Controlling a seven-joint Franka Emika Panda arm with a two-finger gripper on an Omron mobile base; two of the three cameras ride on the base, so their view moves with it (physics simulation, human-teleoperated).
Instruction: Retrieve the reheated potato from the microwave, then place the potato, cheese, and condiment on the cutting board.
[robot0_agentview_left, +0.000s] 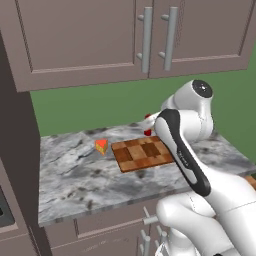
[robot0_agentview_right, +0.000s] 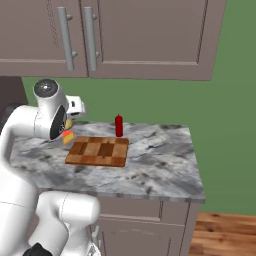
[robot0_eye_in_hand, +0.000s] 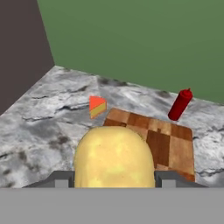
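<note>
Evidently carrying: claw (robot0_eye_in_hand: 113, 186) pinching potato (robot0_eye_in_hand: 113, 157) above counter (robot0_eye_in_hand: 43, 127), aimed at cutting board (robot0_eye_in_hand: 162, 140) for set-down beside cheese (robot0_eye_in_hand: 97, 106).

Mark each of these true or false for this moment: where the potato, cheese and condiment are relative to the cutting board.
1. The potato sits between the end effector's fingers. True.
2. The cheese lies on the cutting board. False: it rests on the counter beside the board.
3. The condiment stands upright on the counter behind the board. True.
4. The board already carries the condiment. False: nothing lies on it yet.
</note>
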